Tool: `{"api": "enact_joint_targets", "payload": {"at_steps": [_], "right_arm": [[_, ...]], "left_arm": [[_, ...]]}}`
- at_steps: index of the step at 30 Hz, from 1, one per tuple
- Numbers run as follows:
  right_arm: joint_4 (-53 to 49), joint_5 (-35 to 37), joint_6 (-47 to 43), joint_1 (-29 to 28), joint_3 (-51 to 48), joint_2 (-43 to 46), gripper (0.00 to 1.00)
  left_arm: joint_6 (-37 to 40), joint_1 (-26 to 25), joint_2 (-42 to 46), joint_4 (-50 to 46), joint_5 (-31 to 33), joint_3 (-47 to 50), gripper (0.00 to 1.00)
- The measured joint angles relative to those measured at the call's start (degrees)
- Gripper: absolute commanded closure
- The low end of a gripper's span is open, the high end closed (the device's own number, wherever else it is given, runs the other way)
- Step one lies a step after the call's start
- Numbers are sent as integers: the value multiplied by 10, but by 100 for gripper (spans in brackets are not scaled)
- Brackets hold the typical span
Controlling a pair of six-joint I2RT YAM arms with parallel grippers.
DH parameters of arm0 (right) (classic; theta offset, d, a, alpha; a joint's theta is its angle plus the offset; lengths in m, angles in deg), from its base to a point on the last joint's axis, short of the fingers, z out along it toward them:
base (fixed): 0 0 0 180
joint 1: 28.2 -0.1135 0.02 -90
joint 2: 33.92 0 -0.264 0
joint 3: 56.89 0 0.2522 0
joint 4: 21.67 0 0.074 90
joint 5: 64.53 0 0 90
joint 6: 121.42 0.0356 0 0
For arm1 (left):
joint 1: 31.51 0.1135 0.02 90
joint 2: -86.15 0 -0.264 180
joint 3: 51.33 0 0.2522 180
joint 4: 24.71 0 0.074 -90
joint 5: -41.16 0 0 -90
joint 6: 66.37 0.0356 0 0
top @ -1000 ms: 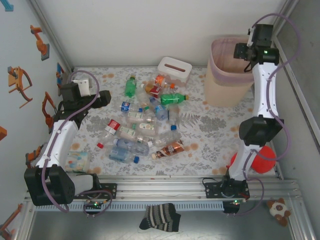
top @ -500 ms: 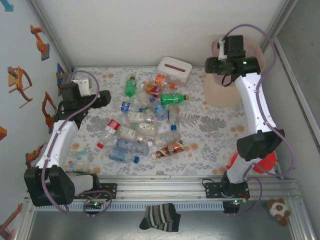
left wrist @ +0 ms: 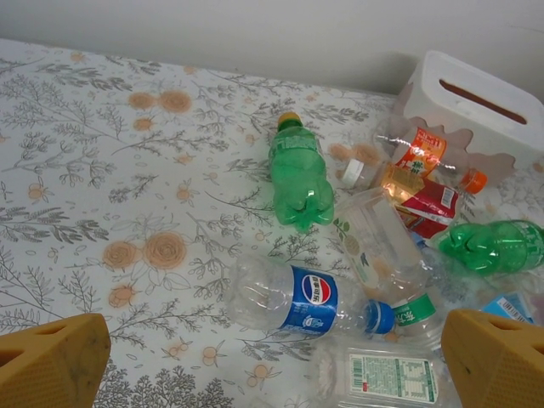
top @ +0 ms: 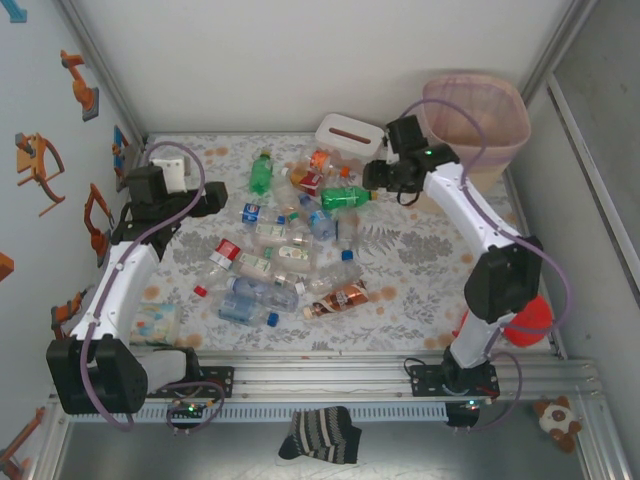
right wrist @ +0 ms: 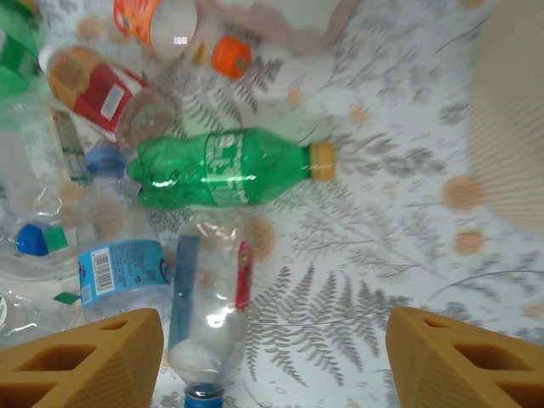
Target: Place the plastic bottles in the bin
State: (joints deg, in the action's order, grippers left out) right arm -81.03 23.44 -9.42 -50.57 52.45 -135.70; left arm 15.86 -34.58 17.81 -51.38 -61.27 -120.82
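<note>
Several plastic bottles [top: 290, 245] lie in a heap on the floral table top. The beige bin [top: 473, 118] with its pink liner stands at the back right. My left gripper [top: 214, 196] hovers open at the heap's left edge; in its wrist view, the left gripper [left wrist: 272, 370] frames a clear blue-labelled bottle [left wrist: 297, 297], with a green bottle [left wrist: 299, 177] beyond. My right gripper [top: 372, 178] is open above a green bottle [top: 347, 197]. In the right wrist view, the right gripper [right wrist: 272, 357] hangs empty over a clear blue-capped bottle [right wrist: 208, 314] beside that green bottle [right wrist: 229, 166].
A white tissue box [top: 350, 137] sits at the back, touching the heap. The bin's ribbed wall [right wrist: 510, 110] stands close on the right of the right wrist view. A red object [top: 530, 320] lies by the right arm's base, a small packet [top: 155, 322] at front left.
My right arm has swung from over the bin leftward and down to the green bottle at the heap's back edge. The left arm has barely shifted.
</note>
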Motion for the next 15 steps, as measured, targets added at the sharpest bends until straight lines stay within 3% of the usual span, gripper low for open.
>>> {"api": "enact_joint_targets", "payload": {"at_steps": [2,15], "right_arm": [[14,-4,13,-12,-11,-24,19],[71,-10,74,-56,-18,-137,21]], "left_arm": [[2,-2,2,0,3,0,0],[2,-3,9,0,4,0,0]]}}
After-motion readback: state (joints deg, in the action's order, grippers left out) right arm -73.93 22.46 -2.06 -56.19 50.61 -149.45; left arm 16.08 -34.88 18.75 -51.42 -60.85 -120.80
